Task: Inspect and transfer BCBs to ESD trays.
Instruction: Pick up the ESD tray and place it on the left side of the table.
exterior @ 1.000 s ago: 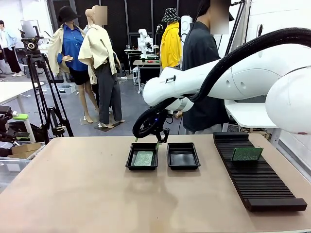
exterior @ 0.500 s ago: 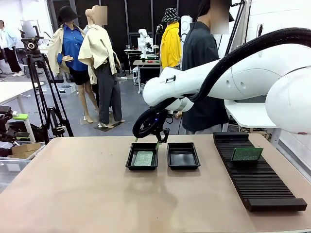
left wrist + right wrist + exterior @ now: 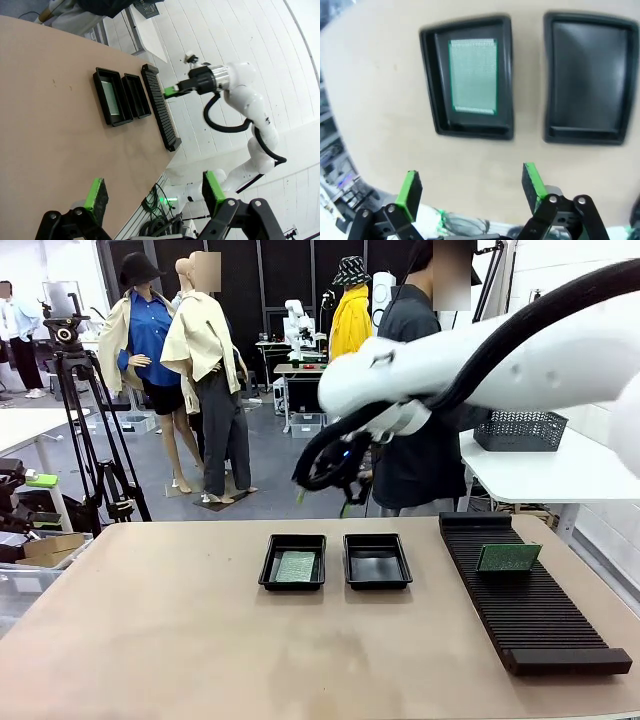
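Two black ESD trays lie side by side mid-table. The left tray [image 3: 265,574] [image 3: 429,85] holds a green BCB [image 3: 295,567] [image 3: 473,75] lying flat. The right tray [image 3: 377,564] [image 3: 587,75] is bare. Another BCB [image 3: 508,557] rests on the black slotted rack [image 3: 530,615]. My right gripper [image 3: 322,502] [image 3: 471,187] hangs open and empty in the air above the far edge of the trays. My left gripper [image 3: 155,192] is open and empty, high over the table, with both trays [image 3: 111,97] far off.
A person in a dark shirt [image 3: 415,370] stands behind the table's far edge. A white side table with a wire mesh basket [image 3: 520,430] is at the back right. A tripod [image 3: 85,410] stands on the floor at the left.
My right arm has risen from just over the left tray's far rim and swung slightly right. The BCB stays in the left tray. Both grippers remain open.
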`<state>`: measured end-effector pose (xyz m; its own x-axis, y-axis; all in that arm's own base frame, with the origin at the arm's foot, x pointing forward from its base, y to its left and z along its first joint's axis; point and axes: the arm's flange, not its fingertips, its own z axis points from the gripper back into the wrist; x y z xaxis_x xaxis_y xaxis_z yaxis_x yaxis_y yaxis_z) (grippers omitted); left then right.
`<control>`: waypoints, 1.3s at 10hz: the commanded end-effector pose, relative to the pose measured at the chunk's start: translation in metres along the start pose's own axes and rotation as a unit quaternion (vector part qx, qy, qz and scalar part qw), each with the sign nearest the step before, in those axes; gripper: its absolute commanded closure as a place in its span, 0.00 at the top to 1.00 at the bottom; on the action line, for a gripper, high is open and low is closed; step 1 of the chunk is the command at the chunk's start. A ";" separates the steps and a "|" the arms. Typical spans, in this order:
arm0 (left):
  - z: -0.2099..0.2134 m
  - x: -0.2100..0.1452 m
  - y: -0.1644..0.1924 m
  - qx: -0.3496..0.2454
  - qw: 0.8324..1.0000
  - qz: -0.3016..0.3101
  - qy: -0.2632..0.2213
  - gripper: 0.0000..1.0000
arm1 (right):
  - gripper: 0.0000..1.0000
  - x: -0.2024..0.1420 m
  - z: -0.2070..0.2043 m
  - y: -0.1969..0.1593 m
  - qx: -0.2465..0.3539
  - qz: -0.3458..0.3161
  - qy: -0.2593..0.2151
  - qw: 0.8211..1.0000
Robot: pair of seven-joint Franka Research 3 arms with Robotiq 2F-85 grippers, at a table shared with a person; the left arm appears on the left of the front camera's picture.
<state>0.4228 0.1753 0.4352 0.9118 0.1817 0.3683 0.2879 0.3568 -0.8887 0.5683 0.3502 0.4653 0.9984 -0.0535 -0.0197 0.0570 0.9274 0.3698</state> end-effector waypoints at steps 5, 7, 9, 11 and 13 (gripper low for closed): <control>0.002 0.000 -0.003 -0.005 1.000 0.002 -0.002 1.00 | 1.00 -0.048 0.132 -0.169 0.191 -0.011 -0.009 0.982; 0.002 0.000 -0.003 -0.005 1.000 0.002 -0.002 1.00 | 1.00 -0.059 0.153 -0.231 0.265 -0.009 -0.030 0.964; 0.002 0.000 -0.003 -0.005 1.000 0.002 -0.002 1.00 | 1.00 -0.066 0.152 -0.287 0.317 -0.024 -0.051 0.947; 0.002 0.000 -0.003 -0.005 1.000 0.002 -0.002 1.00 | 1.00 -0.074 0.144 -0.335 0.359 -0.021 -0.077 0.930; 0.002 0.000 -0.003 -0.005 1.000 0.002 -0.002 1.00 | 1.00 -0.078 0.134 -0.373 0.404 -0.037 -0.096 0.909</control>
<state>0.4229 0.1753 0.4352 0.9120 0.1813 0.3681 0.2878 0.3566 -0.8888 0.4703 -0.0380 0.4636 0.9701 -0.2367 0.0530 0.0509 0.4123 0.9096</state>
